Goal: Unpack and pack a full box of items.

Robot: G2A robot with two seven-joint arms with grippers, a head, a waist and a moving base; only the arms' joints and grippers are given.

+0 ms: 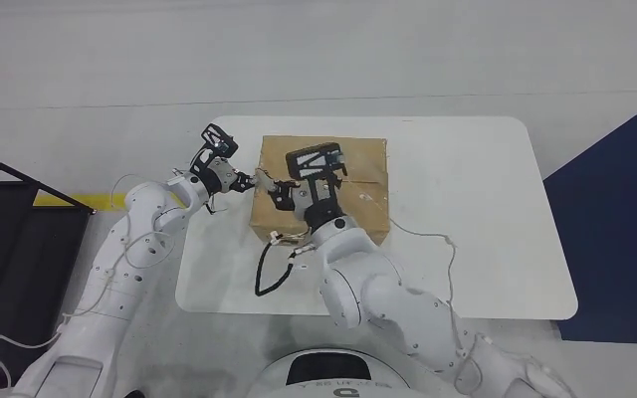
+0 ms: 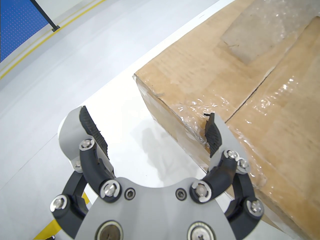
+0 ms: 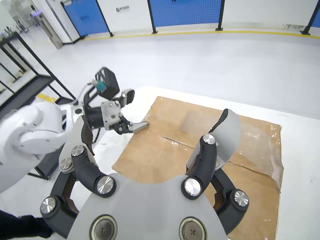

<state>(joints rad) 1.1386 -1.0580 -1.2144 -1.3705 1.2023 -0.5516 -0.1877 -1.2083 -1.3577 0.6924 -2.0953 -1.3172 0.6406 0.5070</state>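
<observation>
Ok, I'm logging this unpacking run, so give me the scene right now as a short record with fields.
box: closed, flaps sealed with clear tape, on the white table
left gripper: open, at the box's edge by the seam
right gripper: open, above the box top
unpacking: not yet begun

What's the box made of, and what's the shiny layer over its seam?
Box: looks like brown cardboard, matte; faint ribbing and a frayed, papery edge at the corner. Shiny layer: probably clear plastic tape or film, glossy; it wrinkles and glints along the seam. Tape or film, cannot tell.
</observation>
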